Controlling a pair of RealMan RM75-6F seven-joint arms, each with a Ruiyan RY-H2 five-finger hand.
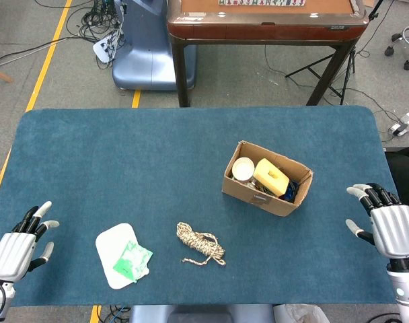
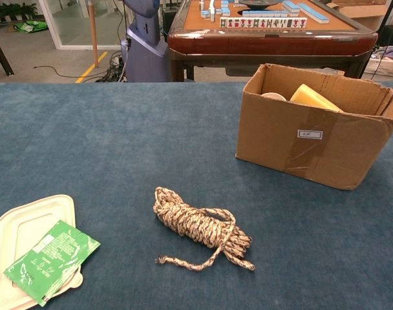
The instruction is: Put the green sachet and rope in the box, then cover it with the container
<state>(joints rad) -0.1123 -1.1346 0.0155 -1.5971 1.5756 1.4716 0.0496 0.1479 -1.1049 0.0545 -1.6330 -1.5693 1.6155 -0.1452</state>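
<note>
At seven o'clock the left hand (image 1: 16, 247) hovers spread and empty; the right hand (image 1: 386, 222), at four, likewise. Nothing is packed yet. Just inward of the left hand, the green sachet (image 1: 132, 261) lies on the white container (image 1: 111, 245), the rope (image 1: 200, 244) beside it; the box (image 1: 266, 198) stands toward two. Next: grasp the sachet.

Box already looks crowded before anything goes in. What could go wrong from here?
1. The box already holds a yellow block and a white round item, so the rope may sit proud and keep the container from covering it.
2. The green sachet lies flat on the container, overlapping its edge; picking it may drag the container.
3. The rope's loose end could snag or uncoil when lifted.
</note>
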